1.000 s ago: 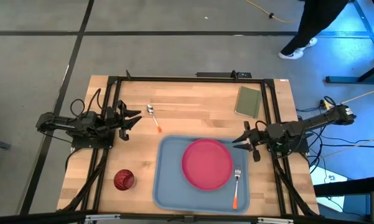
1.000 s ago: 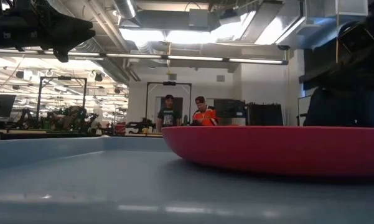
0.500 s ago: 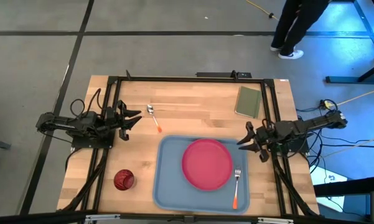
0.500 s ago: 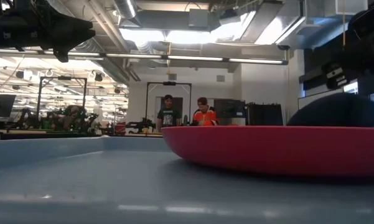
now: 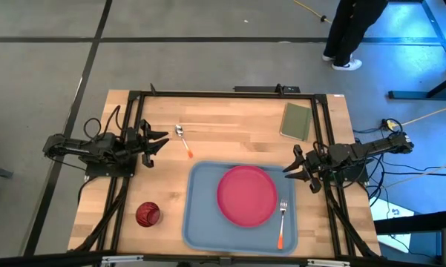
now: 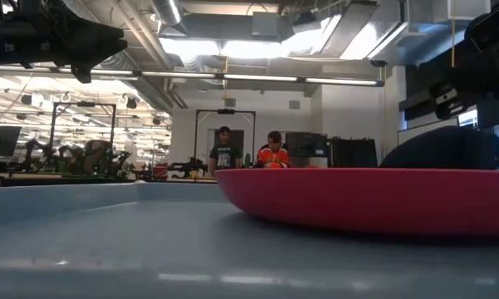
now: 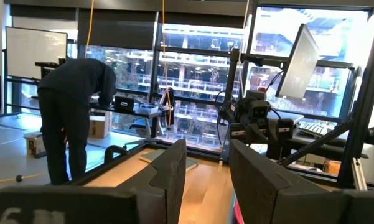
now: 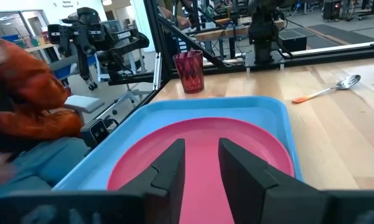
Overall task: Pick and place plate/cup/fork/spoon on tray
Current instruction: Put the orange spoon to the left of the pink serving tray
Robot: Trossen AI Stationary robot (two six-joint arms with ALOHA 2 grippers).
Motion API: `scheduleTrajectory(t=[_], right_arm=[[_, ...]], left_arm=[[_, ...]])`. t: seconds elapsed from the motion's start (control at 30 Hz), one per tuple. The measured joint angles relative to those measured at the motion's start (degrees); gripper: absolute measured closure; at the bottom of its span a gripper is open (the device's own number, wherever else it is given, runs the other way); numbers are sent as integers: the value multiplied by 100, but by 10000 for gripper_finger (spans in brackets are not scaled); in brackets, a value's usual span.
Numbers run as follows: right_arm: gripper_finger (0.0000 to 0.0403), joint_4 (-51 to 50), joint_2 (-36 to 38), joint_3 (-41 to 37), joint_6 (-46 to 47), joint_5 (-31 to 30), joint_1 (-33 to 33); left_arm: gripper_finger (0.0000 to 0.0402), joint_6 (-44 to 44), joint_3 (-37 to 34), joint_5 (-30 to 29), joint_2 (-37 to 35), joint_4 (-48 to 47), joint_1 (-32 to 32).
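Note:
The pink-red plate (image 5: 246,195) lies flat in the light blue tray (image 5: 200,215); it also shows in the right wrist view (image 8: 199,149) and the low view (image 6: 374,199). The fork (image 5: 282,222) lies in the tray right of the plate. The spoon (image 5: 183,139) lies on the table at the far left, and shows in the right wrist view (image 8: 330,88). The dark red cup (image 5: 148,214) stands left of the tray. My left gripper (image 5: 162,141) is open and empty, left of the spoon. My right gripper (image 5: 291,169) is open and empty, above the tray's far right corner.
A green pad (image 5: 296,121) lies at the table's far right. Bare wood lies between the spoon and the pad. A person (image 5: 360,30) stands on the floor beyond the far edge; people show in the room behind (image 6: 249,151).
My right gripper has drawn back a little toward the table's right edge and stays open. The person beyond the far edge has stepped along the floor.

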State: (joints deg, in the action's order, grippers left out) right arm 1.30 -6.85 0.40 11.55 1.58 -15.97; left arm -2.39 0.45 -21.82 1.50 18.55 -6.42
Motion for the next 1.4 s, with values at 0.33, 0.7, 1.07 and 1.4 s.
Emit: scheduleTrajectory(t=[0.33, 0.7, 1.07, 1.4], right_arm=[[301, 2, -2, 0, 0, 0, 0], [301, 4, -2, 0, 0, 0, 0], [301, 6, -2, 0, 0, 0, 0], [301, 7, -2, 0, -2, 0, -2]], left_arm=[[287, 0, 2, 0, 0, 0, 0], [287, -9, 0, 0, 0, 0, 2], [287, 67, 88, 125, -5, 1340, 2], [287, -1025, 941, -1040, 1198, -149, 2]])
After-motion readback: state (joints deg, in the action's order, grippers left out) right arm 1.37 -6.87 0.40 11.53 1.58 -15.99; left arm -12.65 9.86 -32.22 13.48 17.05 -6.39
